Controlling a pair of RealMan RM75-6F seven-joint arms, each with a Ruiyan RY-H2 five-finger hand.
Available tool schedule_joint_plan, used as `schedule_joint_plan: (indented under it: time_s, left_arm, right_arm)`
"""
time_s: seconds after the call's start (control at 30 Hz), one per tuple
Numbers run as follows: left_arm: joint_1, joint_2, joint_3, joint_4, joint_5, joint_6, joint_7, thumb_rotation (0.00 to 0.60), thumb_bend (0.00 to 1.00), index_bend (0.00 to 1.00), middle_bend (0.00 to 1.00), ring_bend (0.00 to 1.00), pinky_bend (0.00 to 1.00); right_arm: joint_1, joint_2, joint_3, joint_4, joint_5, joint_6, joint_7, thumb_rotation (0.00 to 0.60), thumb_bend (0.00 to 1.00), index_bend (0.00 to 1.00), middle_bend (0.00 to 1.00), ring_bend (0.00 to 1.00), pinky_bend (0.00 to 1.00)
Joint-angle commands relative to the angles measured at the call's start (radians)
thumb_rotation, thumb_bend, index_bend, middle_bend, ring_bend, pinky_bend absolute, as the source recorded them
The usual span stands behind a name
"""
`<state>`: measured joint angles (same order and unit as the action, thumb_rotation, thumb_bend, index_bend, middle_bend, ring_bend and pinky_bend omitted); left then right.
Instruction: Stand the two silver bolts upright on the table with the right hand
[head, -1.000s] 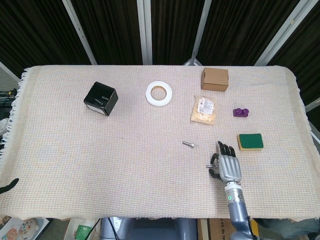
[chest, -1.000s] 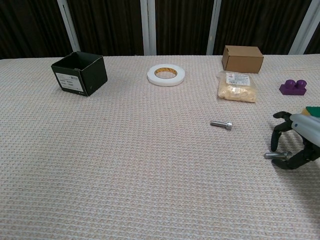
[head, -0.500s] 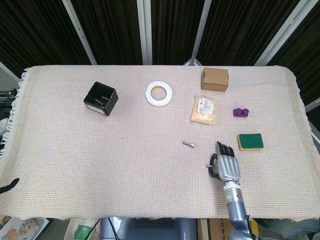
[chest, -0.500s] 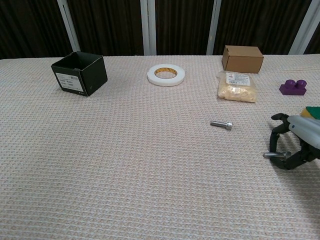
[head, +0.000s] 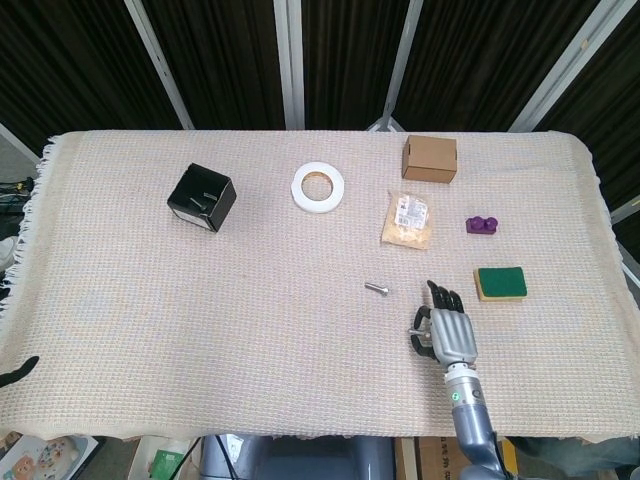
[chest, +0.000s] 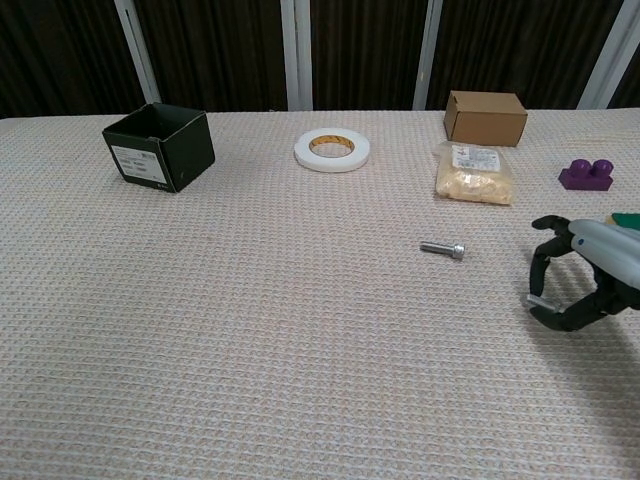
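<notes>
My right hand (chest: 583, 283) pinching one silver bolt (chest: 535, 300).
Second bolt (chest: 442, 248) lies flat nearby, left of it.

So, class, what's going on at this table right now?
The right robot hand is pinching one silver bolt near the table's front right. The bolt isn't upright yet. The second bolt lies flat on the cloth, untouched, left of the hand. The left robot hand is barely in view at the table's edge, idle.
</notes>
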<state>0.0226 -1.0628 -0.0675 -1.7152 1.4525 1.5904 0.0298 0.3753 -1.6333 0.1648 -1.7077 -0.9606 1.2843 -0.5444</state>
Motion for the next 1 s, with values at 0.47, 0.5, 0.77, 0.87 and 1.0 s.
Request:
schedule_joint_plan:
  time_s: [0.47,0.5,0.77,0.87,1.0]
  left_arm:
    - [-0.001,-0.002,0.0,-0.002,-0.001,0.0,0.007,0.6,0.15,0.14,0.12,0.01,0.08]
    - [-0.001,-0.003,0.0,-0.002,-0.001,0.0,0.009,0.6,0.15,0.14,0.12,0.01,0.08]
    - [-0.001,-0.005,0.001,-0.003,0.001,0.001,0.016,0.6,0.15,0.14,0.12,0.01,0.08]
    - [-0.001,-0.005,0.001,-0.004,0.0,0.0,0.017,0.6,0.15,0.14,0.12,0.01,0.08]
    - [0.0,-0.005,0.001,-0.003,0.001,0.002,0.015,0.6,0.15,0.14,0.12,0.01,0.08]
  right_arm:
    - [-0.001,0.041,0.032,-0.027,0.041,0.004,0.03,0.6,0.36,0.59,0.0,0.0,0.02]
    - [-0.001,0.044,0.033,-0.029,0.045,0.003,0.031,0.6,0.36,0.59,0.0,0.0,0.02]
    - [0.002,0.057,0.039,-0.035,0.059,0.004,0.037,0.6,0.36,0.59,0.0,0.0,0.02]
    - [0.005,0.059,0.041,-0.035,0.066,0.003,0.036,0.6,0.35,0.59,0.0,0.0,0.02]
    - [0.01,0.06,0.044,-0.033,0.079,0.0,0.036,0.6,0.36,0.59,0.0,0.0,0.02]
